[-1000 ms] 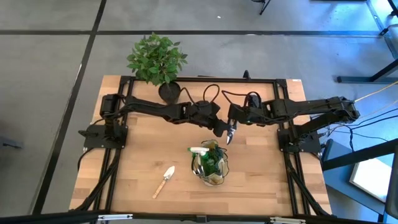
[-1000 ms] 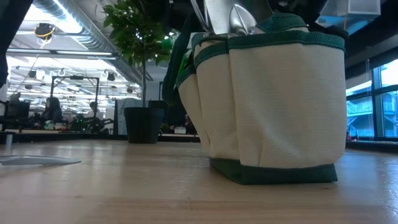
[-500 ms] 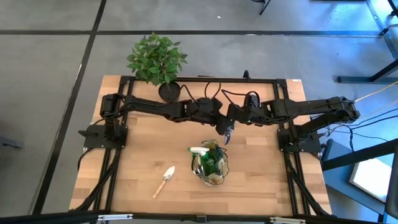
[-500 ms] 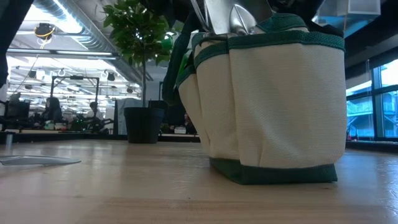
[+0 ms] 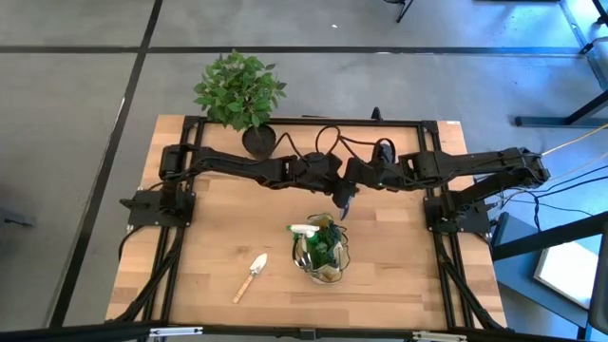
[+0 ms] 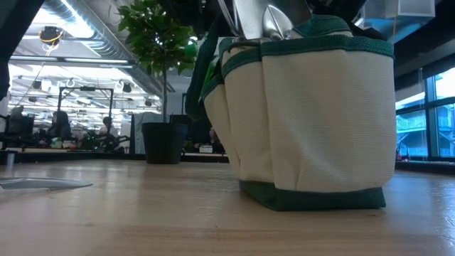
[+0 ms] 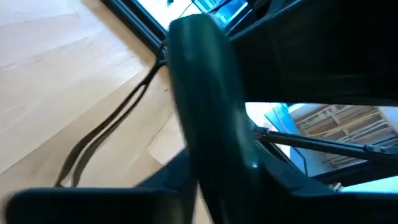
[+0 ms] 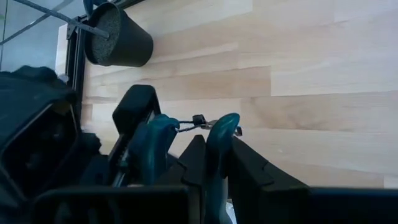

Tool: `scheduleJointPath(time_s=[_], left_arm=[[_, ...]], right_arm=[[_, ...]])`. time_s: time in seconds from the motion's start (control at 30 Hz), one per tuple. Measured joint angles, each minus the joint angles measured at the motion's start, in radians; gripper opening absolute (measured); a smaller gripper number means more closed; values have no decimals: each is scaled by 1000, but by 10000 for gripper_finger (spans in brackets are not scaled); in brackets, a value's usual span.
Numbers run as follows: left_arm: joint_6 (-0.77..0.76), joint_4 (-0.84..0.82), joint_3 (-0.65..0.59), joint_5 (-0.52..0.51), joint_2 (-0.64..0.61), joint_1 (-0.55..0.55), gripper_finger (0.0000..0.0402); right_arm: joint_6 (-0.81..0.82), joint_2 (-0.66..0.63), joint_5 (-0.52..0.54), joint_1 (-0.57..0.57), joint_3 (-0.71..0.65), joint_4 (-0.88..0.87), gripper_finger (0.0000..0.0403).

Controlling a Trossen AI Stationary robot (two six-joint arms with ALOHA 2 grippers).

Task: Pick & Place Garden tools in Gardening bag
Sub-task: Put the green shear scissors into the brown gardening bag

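Since a second ago my two arms have barely moved over the back-middle of the table: the left gripper and the right gripper still sit just beside each other. The potted plant stands at the far edge, not part of the job. The gardening bag stands upright at the front-middle of the table, well loaded, with a white-triggered spray bottle and metal tool ends poking from the top. My right jaws are clenched on the teal-handled pruners, blades pointing down toward the bag side. The left wrist view is filled by one dark handle; whether my left gripper has a hold on it I cannot tell. Step in hand, as I read it: passing or steadying the pruners between arms, behind the bag and clear of it. Next move wants one firm grip, then a carry forward over the bag's mouth and a lowering in. One wooden-handled trowel lies on the table left of the bag, not yet picked.
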Motion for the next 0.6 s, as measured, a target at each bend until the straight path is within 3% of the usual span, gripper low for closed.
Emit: scheduleJointPath(time_s=[0.07, 0.27, 0.4, 0.6], left_arm=[[18, -9, 0, 20, 0, 1, 61], [10, -52, 0, 87, -14, 14, 61], [43, -84, 0, 122, -45, -1, 61], [100, -130, 0, 76, -124, -19, 61]], right_arm=[[-19, 0, 7, 0, 0, -2, 40], [-119, -2, -19, -1, 0, 24, 48], [-178, -23, -87, 0, 1, 38, 119], [-257, -95, -117, 9, 2, 86, 210]])
